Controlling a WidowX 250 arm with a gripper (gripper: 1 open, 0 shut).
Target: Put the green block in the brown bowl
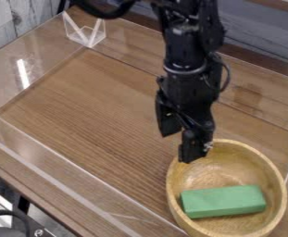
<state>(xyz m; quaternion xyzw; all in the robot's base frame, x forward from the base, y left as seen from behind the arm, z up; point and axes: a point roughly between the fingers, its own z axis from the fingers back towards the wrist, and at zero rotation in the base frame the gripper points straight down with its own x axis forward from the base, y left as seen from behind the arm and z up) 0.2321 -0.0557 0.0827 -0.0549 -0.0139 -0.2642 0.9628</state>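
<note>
The green block (pixel 224 201) lies flat inside the brown bowl (pixel 191 171), toward its near right side, at the lower right of the camera view. My gripper (pixel 181 136) hangs from the black arm just above the bowl's far left rim, pointing down. Its jaws stand open and nothing is between the fingers (pixel 192 146). The gripper does not touch the block.
The wooden tabletop (pixel 96 102) is ringed by a low clear acrylic wall (pixel 35 148). A small clear stand (pixel 84 32) sits at the back left corner. The table's front edge runs along the lower left.
</note>
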